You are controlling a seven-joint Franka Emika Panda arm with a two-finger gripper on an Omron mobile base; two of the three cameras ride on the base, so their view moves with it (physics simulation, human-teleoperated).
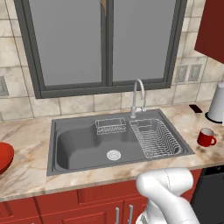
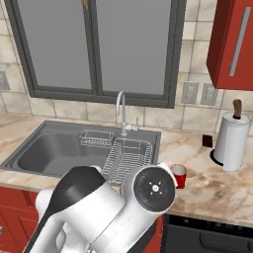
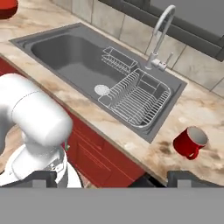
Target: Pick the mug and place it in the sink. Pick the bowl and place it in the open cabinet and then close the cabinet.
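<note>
I'm at the first step: getting to the small glossy red cylindrical mug [image 3: 189, 142], which stands upright on the beige marbled stone desk [image 1: 26, 170], lower right of the hand view, just beside the right rim of the large rectangular grey metal sink [image 1: 83, 146]. In the left base view it sits at the right edge, handle pointing right, away from the basin. My hand [image 3: 112, 178] is wide open with nothing between its fingers, well apart from the mug. I'd bring it over the mug and descend straight, closing across the body and avoiding the handle, I think. The wide shallow glossy red bowl [image 1: 4, 157] waits at the left edge of the left base view, and the red wall cabinet [image 2: 231, 44] hangs upper right in the right base view.
</note>
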